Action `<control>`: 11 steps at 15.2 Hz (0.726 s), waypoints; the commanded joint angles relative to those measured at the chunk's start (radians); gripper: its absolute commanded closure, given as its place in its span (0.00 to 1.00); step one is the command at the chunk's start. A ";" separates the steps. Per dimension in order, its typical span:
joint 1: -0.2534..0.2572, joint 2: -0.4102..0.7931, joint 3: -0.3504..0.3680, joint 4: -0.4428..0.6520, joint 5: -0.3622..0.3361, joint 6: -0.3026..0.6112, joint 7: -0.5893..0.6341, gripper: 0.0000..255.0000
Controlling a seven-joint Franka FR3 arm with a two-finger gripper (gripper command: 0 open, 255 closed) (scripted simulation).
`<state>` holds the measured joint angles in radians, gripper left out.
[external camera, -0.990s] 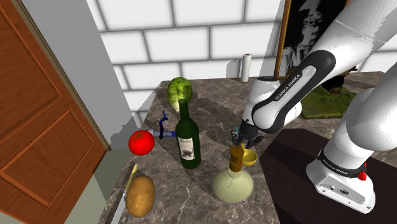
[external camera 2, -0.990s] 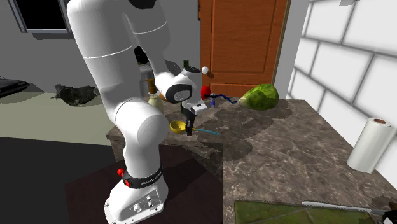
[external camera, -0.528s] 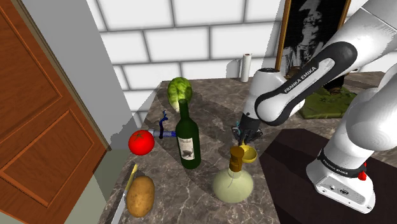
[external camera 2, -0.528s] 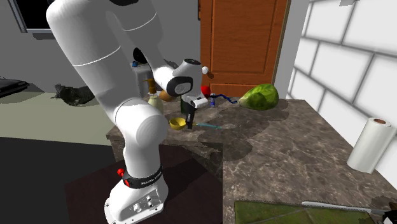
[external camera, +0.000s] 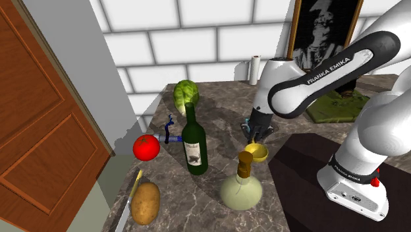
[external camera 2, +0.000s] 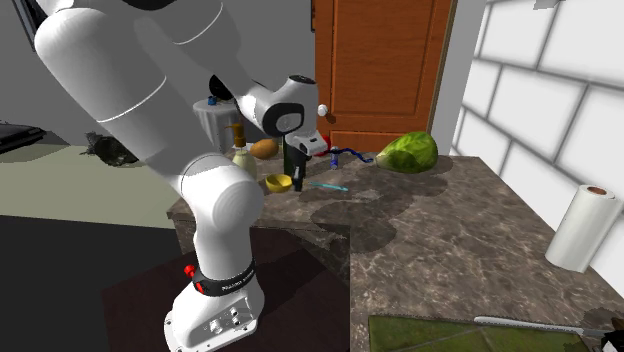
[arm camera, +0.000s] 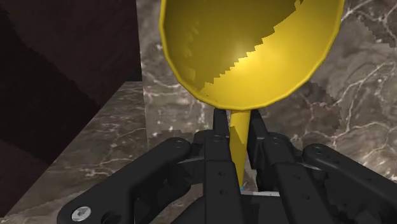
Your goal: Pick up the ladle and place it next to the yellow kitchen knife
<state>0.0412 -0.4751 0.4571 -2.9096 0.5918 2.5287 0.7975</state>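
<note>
Two black fingers (arm camera: 219,130) are clamped on the thin yellow neck of the ladle (arm camera: 251,51), just below its bowl. The round yellow bowl points away from the hand. The ladle is at the edge of the surface (external camera: 217,115) that meets the dark stand (external camera: 309,171), and its bowl is just beside the cork of a pale flask (external camera: 241,188). In the second exterior view a light blue handle sticks out on the other side of the fingers. The ladle seems to hang a little above the surface, because a shadow lies under it, but I cannot be sure of the gap.

The yellow knife (external camera: 135,184) lies at the corner of the surface nearest the wooden door (external camera: 46,132), well apart from the ladle. It runs along the edge there, just beside a potato (external camera: 145,202). A green bottle (external camera: 194,142) stands upright between the ladle and the knife. A red tomato (external camera: 145,147) sits at the same edge as the knife, and a green cabbage (external camera: 186,93) lies near the edge at the tiled wall. One roll of paper (external camera: 254,70) stands upright at the far edge by that wall.
</note>
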 commanded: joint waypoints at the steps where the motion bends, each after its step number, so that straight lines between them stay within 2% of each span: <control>1: -0.001 -0.037 -0.004 0.006 -0.011 -0.043 0.013 1.00; 9: -0.013 -0.151 -0.031 0.048 -0.058 -0.196 0.046 1.00; 11: 0.006 -0.113 0.019 0.081 -0.042 -0.177 0.102 1.00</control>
<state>0.0410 -0.5996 0.4565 -2.8479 0.5468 2.3531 0.8726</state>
